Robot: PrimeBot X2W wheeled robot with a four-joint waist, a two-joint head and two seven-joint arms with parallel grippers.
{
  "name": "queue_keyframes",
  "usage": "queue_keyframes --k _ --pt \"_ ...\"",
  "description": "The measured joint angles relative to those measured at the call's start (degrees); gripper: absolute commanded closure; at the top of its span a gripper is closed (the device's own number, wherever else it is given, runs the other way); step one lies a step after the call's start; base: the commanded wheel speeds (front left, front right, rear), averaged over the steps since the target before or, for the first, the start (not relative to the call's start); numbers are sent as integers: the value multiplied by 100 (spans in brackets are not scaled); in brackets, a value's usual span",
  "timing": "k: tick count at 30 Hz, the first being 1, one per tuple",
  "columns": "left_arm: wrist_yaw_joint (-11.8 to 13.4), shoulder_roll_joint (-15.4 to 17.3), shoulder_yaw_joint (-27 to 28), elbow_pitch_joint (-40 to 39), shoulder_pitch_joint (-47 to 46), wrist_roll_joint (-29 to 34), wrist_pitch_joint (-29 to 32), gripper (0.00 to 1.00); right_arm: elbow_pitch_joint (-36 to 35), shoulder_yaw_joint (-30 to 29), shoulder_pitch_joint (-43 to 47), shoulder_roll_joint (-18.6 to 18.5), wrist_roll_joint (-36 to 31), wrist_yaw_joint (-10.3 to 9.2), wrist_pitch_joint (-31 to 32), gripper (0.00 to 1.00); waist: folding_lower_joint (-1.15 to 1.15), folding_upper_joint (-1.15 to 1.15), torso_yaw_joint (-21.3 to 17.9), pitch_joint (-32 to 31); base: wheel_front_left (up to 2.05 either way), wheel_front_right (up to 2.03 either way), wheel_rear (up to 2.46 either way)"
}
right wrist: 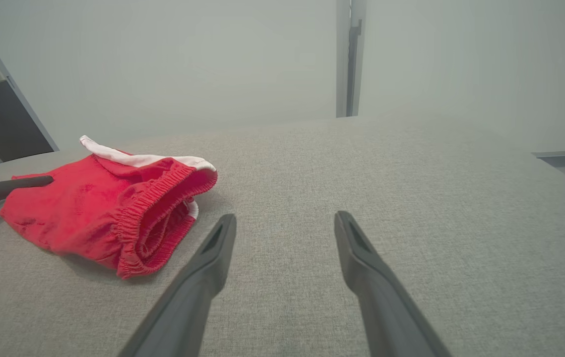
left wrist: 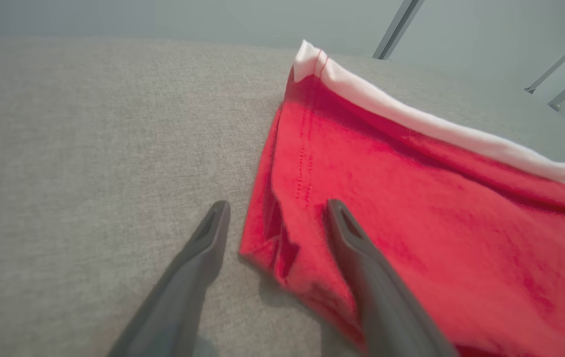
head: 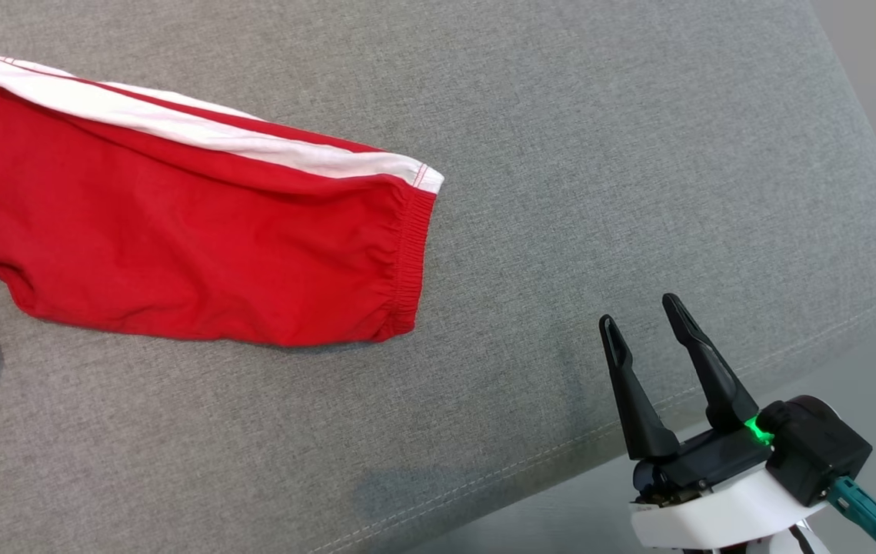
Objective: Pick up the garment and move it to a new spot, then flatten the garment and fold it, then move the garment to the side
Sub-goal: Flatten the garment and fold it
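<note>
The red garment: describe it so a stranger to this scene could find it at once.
Start from the wide grey cushion. On its left part, at the left gripper, lies the garment. It is the one bright red thing, with a white stripe along its far edge and a gathered elastic hem.

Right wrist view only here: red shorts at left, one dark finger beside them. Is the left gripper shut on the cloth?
Observer: No, the left gripper is open and straddles the hem edge of the red fabric shorts, with one finger over cloth and one over the grey woven cushion.
Operator: Shorts flat?
Observer: Mostly. In the head view they lie lengthwise, with the white side stripe along the far edge.
Operator: Where's my gripper on the cushion?
Observer: The right gripper is near the cushion's front edge, apart from the shorts.
</note>
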Motion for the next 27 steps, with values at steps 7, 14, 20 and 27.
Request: queue_keyframes --k 7,14,20,27 --pt "0 134 -489 -218 -70 -102 32 100 16 29 -10 2 51 0 0 0 0 0 106 -16 0 0 0" --pt "0 -212 -723 -14 -31 -444 -345 100 264 -56 -146 1 88 0 0 0 0 0 340 -233 0 0 0" --pt "0 -792 -719 538 166 -520 -535 100 683 -136 -385 -1 120 0 1 0 0 0 653 -569 0 0 0" --pt "2 -1582 -443 1199 470 -344 -572 100 1240 -211 -602 -5 189 0 1 0 0 0 1025 -1119 0 0 0"
